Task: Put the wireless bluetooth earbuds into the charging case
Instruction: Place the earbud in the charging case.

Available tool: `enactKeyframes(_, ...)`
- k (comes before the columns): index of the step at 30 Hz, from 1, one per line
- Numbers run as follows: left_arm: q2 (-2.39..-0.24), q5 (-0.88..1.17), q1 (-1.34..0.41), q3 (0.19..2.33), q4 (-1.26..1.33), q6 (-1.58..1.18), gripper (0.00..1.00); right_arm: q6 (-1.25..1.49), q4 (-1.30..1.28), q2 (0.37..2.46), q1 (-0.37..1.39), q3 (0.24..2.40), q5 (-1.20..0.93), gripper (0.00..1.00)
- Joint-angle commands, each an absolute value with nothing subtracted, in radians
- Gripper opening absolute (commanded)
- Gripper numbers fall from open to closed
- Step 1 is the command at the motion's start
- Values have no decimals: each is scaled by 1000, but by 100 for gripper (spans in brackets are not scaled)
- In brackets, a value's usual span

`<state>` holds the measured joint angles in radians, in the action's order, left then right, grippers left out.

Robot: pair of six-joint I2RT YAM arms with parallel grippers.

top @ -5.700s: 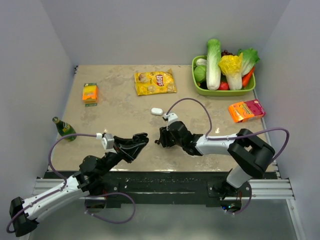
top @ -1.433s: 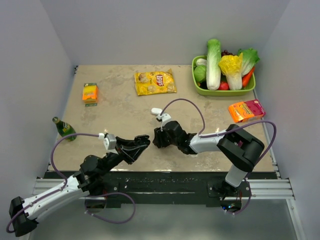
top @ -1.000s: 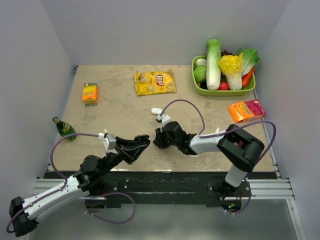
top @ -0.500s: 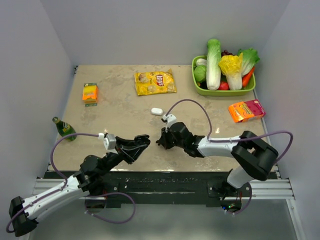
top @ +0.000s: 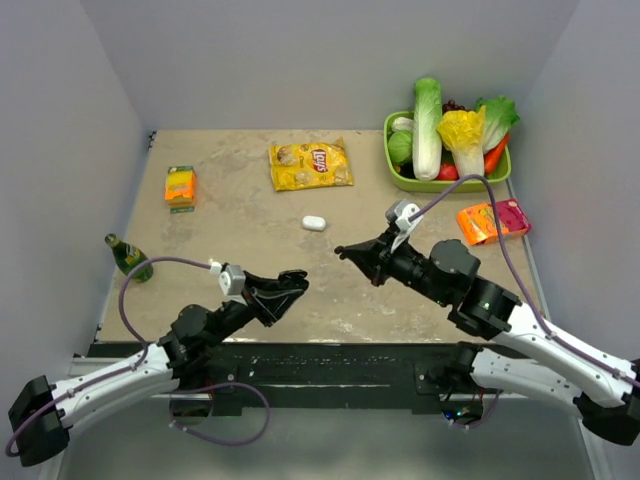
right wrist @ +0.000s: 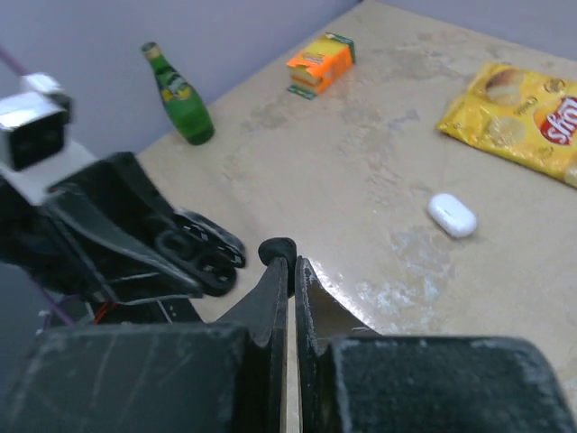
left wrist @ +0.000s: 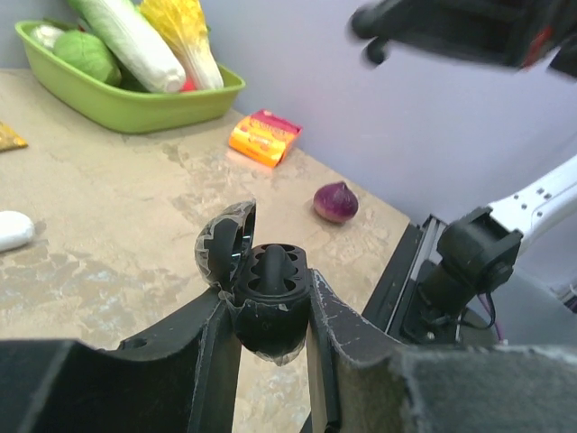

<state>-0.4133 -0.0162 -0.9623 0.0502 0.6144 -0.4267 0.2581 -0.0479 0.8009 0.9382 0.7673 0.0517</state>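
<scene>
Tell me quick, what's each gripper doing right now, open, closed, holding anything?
The left gripper is shut on the dark charging case, lid open.
The right gripper is shut, pinching a small dark earbud at its tips.

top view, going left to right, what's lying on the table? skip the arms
green bottle → orange box → white pill-shaped case → green basket of vegetables → orange-pink packet

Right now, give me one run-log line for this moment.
left gripper: jaws shut on dark open case | right gripper: jaws pinch dark earbud, aloft | white case: on table
</scene>
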Motion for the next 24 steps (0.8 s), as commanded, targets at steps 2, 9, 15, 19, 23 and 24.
enactKeyframes(2,-555,99,-956,-12,814,-405,0,115,-334,808,1080,913,8,0)
enactKeyframes(9,-692,345,-937,32,974,-413,0,65,-390,787,1216,937,-21,0)
enactKeyframes(15,-745,494,-894,32,1101,-474,0,26,-446,782,1235,945,-72,0)
enactKeyframes(19,-802,567,-884,52,1161,-500,0,26,-459,792,1261,943,-32,0)
enactKeyframes(23,-863,598,-884,69,1215,-520,0,26,-449,795,1275,946,-11,0)
enactKeyframes(24,-871,603,-882,71,1224,-523,0,26,-448,795,1276,945,-8,0)
